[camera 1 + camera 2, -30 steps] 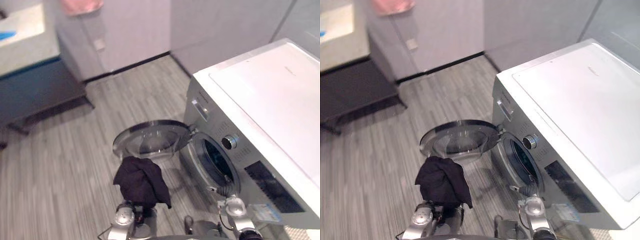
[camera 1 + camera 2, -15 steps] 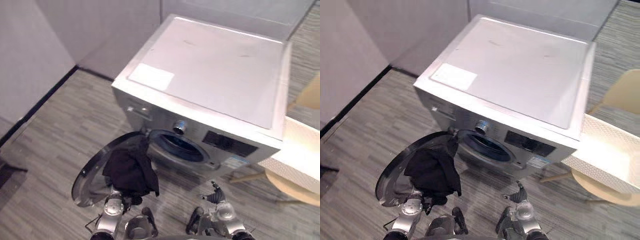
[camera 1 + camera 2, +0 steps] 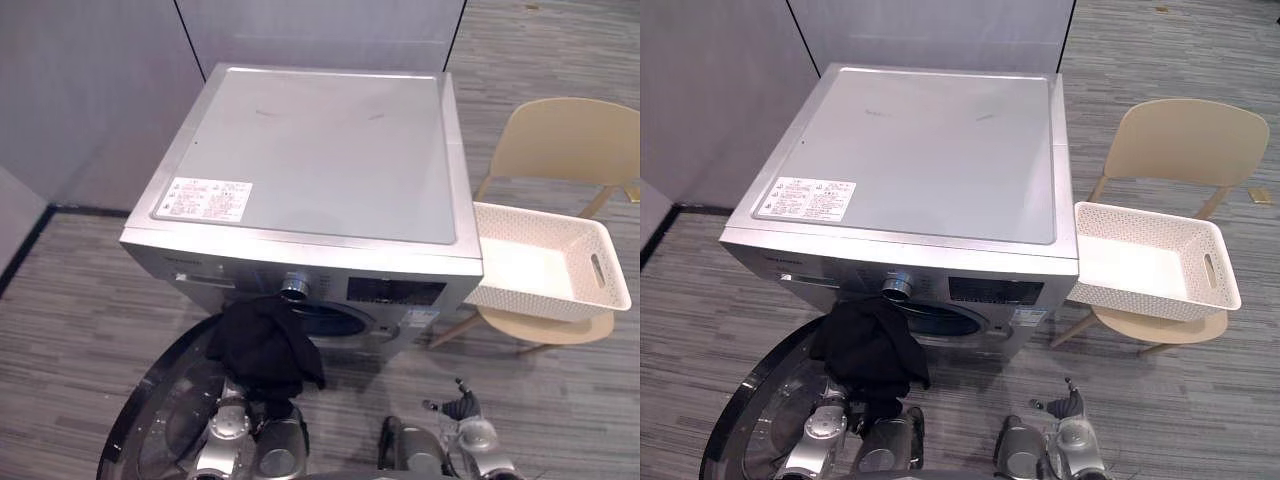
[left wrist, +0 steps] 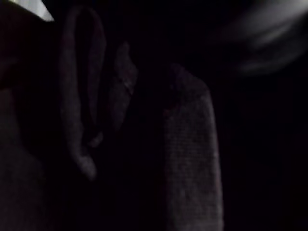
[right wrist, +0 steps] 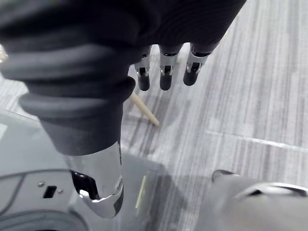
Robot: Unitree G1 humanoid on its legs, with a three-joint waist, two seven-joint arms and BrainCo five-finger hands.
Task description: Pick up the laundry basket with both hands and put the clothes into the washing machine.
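- Grey plank floor (image 3: 60,300); washing machine (image 3: 320,150) with door (image 3: 150,430) swung open, low.
- Dark garment (image 3: 262,345) draped over left hand (image 3: 228,428), up at the drum mouth, likely for loading; grip buried in cloth, cannot tell.
- Right hand (image 5: 165,67) low, fingers relaxed, empty.
- Basket (image 3: 530,300) sits empty on chair (image 3: 570,140), beside the machine.

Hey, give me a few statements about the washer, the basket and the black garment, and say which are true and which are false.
1. The washing machine has its door open. True.
2. The white basket sits on the floor. False: it rests on the beige chair beside the machine.
3. The black garment lies in the basket. False: it is draped on the left hand, in front of the drum opening.
4. The right hand holds nothing. True: its fingers are straight, above the floor.
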